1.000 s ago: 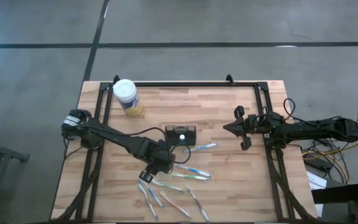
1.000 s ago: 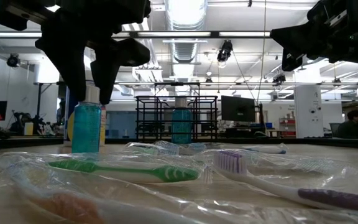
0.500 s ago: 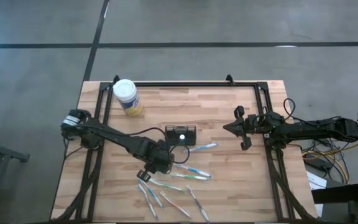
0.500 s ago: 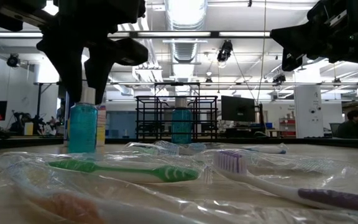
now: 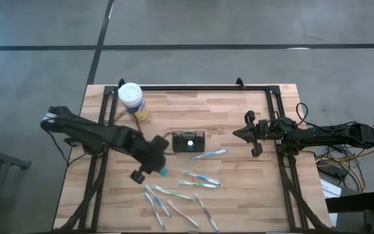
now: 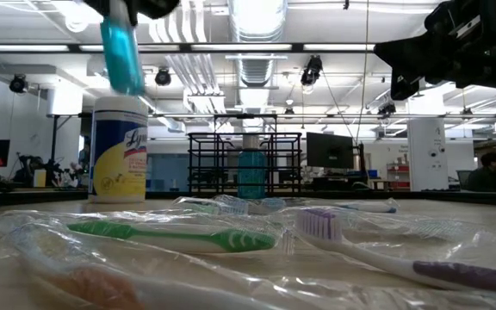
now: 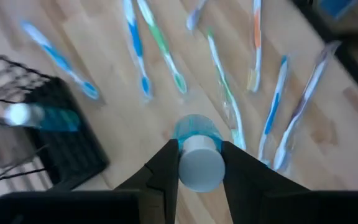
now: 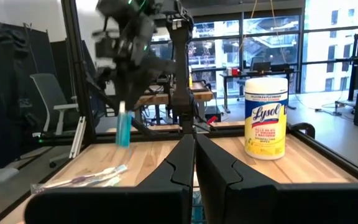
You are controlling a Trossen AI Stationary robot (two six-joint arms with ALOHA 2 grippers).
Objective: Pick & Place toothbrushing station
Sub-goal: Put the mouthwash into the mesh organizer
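Observation:
My left gripper (image 5: 149,166) is shut on a small blue bottle (image 6: 120,52) with a pale cap, held in the air over the table's middle, left of the toothbrushes. The black wire-mesh caddy (image 5: 188,141) stands on the table to its far right, with a second blue bottle (image 7: 42,117) inside. Several slim toothbrushes (image 5: 197,182) in blue, green and white lie flat in clear wrappers near the front. My right gripper (image 5: 247,133) is shut and empty above the table's right part. My left gripper pinches the bottle's top between its two fingers, one on each side of the pale cap (image 7: 201,168). The fingers come from above, pointing down. The bottle's blue body (image 7: 197,127) hangs below them, slightly tilted, lifted clear of the table.
A white-lidded yellow wipes jar (image 5: 132,101) stands at the far left. A black frame (image 5: 193,87) runs along the table's far and side edges. Bare wood (image 5: 239,175) lies between the toothbrushes and my right arm.
My left gripper has risen and gone toward the table's left edge with the blue bottle. The bottle stood on the table beside the jar in the low view; now it hangs high, clear of the table and slightly tilted.

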